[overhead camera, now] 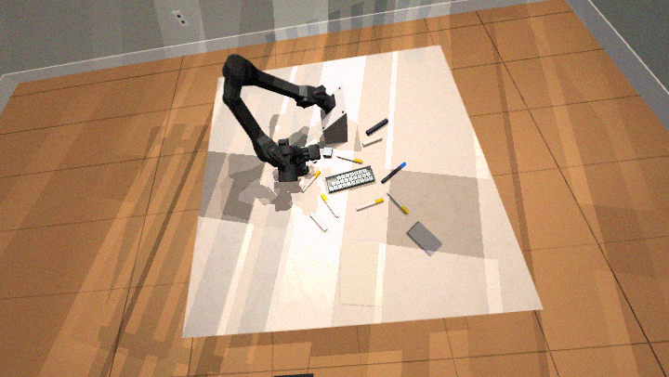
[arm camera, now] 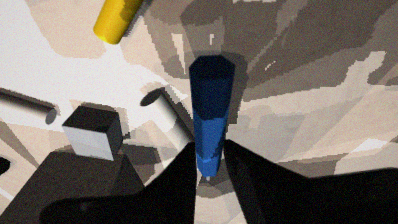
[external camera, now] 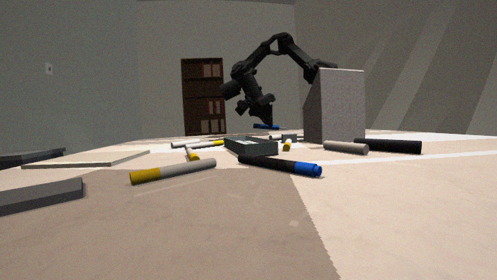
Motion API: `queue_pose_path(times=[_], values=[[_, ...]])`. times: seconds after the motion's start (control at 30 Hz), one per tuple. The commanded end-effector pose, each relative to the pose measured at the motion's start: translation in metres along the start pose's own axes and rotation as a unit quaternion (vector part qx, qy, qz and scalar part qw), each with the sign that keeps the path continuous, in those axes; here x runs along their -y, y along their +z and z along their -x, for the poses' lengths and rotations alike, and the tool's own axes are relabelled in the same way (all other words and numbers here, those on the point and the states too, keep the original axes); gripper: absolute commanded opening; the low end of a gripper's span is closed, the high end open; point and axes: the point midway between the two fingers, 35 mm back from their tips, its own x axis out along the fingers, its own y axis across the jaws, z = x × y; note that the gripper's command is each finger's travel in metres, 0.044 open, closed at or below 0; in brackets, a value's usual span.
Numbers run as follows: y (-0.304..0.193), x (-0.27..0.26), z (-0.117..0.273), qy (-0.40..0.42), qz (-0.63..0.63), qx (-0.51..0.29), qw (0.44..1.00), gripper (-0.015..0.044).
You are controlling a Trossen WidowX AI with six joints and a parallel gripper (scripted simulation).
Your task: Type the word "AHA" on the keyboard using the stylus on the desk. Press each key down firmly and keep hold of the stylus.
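My claw (overhead camera: 289,174) (external camera: 270,124) (arm camera: 209,147) is closed around the blue stylus (external camera: 261,126) (arm camera: 209,131), gripping it between my fingertips. The stylus lies nearly level and raised off the tabletop (overhead camera: 299,299) (external camera: 215,229), its thin pale tip showing in the exterior view. From above, I'm at the left of the keyboard (overhead camera: 350,179) (external camera: 259,147) — beside it rather than over it — so my stylus isn't touching any key. My own arm hides the stylus in the top view.

The rest I place around the keyboard, as seen from above. Just left of it, between it and me, lies a yellow-ended pen (overhead camera: 311,181). Just above it lies another yellow-ended marker (overhead camera: 349,159) (external camera: 286,144), with a small box (overhead camera: 327,152) (external camera: 288,138) (arm camera: 90,135) near its upper left corner. Beyond those stands the tall grey block (overhead camera: 336,128) (external camera: 342,104), and up to the right of the keyboard I see a short pale rod (overhead camera: 372,142) (external camera: 345,147) and a black cylinder (overhead camera: 376,126) (external camera: 388,145).

To the keyboard's right is a black marker with a blue end (overhead camera: 393,173) (external camera: 279,165). Three more yellow-ended markers and a plain white rod (overhead camera: 318,223) (external camera: 185,143) are scattered below it — and well down to the lower right lies a grey slab (overhead camera: 424,238) (external camera: 41,196).
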Motion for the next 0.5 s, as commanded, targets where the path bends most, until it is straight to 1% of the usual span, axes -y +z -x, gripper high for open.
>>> queue_pose_path(times=[0.0,0.23,0.47], values=[[0.007,-0.022,-0.003,0.04,0.032,0.052,0.997,0.0],[0.023,-0.052,-0.002,0.086,0.085,0.148,0.981,0.0],[0.037,-0.078,0.007,0.115,0.146,0.255,0.949,0.0]])
